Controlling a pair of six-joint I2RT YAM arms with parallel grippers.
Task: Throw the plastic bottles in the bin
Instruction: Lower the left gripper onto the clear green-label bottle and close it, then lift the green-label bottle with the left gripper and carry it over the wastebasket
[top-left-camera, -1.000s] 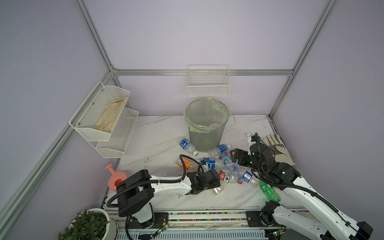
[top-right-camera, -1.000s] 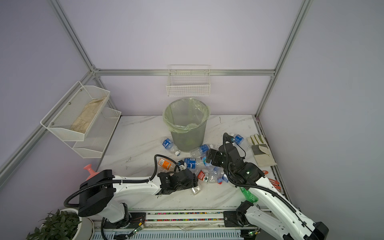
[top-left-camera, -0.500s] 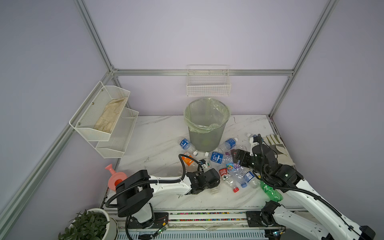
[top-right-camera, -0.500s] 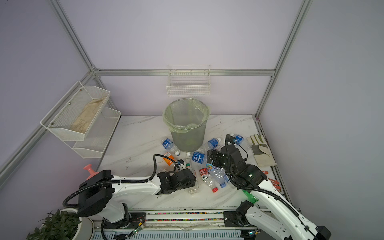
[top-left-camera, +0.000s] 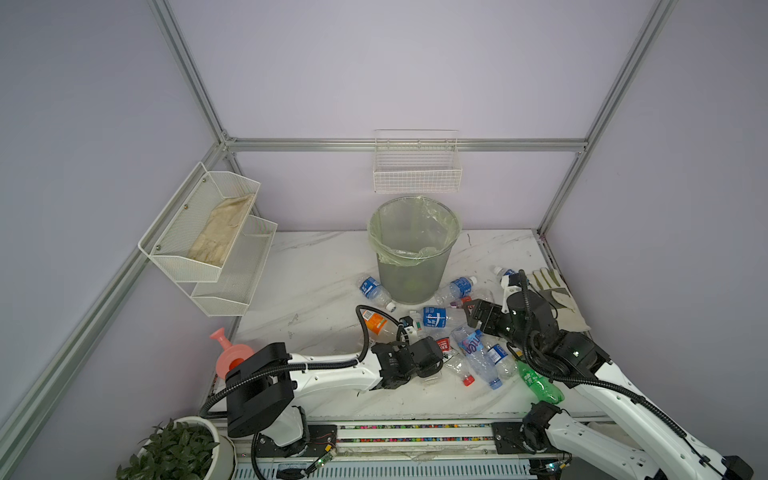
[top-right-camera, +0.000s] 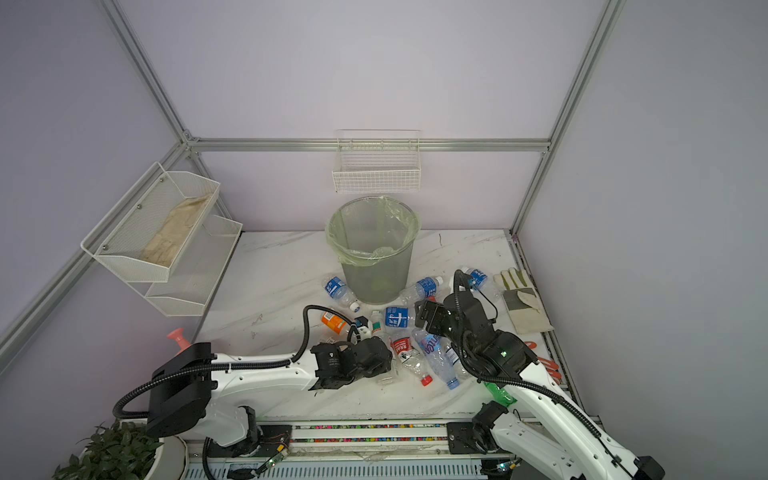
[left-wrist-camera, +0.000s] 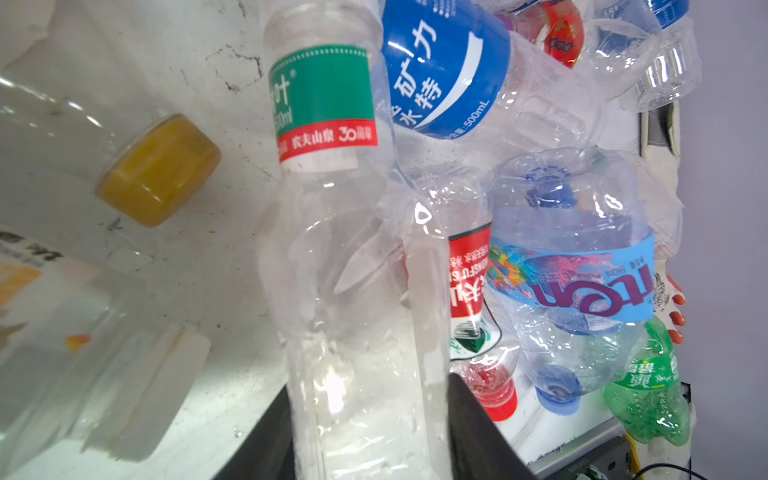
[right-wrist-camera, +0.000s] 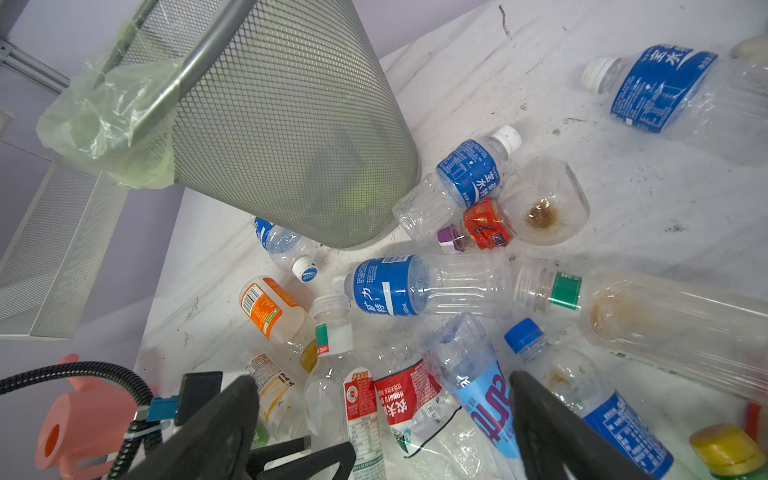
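Observation:
My left gripper (left-wrist-camera: 370, 436) is shut on a clear bottle with a green and red neck label (left-wrist-camera: 332, 174), low at the front of the pile (top-left-camera: 432, 365). Several plastic bottles lie on the marble top in front of the bin (top-left-camera: 415, 257), among them a blue-labelled one (top-left-camera: 434, 318), an orange-labelled one (top-left-camera: 374, 322) and a green one (top-left-camera: 540, 382). Above the pile's right side hovers my right gripper (top-left-camera: 473, 316), open and empty, its fingers (right-wrist-camera: 224, 424) spread over a red-labelled crushed bottle (right-wrist-camera: 409, 399). In the right wrist view the held bottle (right-wrist-camera: 328, 374) points toward the bin (right-wrist-camera: 270, 124).
A pink watering can (top-left-camera: 228, 353) stands at the front left, with a potted plant (top-left-camera: 174, 449) below it. White gloves (top-left-camera: 557, 299) lie by the right edge. A white two-tier rack (top-left-camera: 212, 237) hangs on the left wall, and a wire basket (top-left-camera: 417, 166) above the bin.
My left jaws have shut on the clear bottle. Several bottles in the pile have shifted, some toward the bin. The right arm has barely moved.

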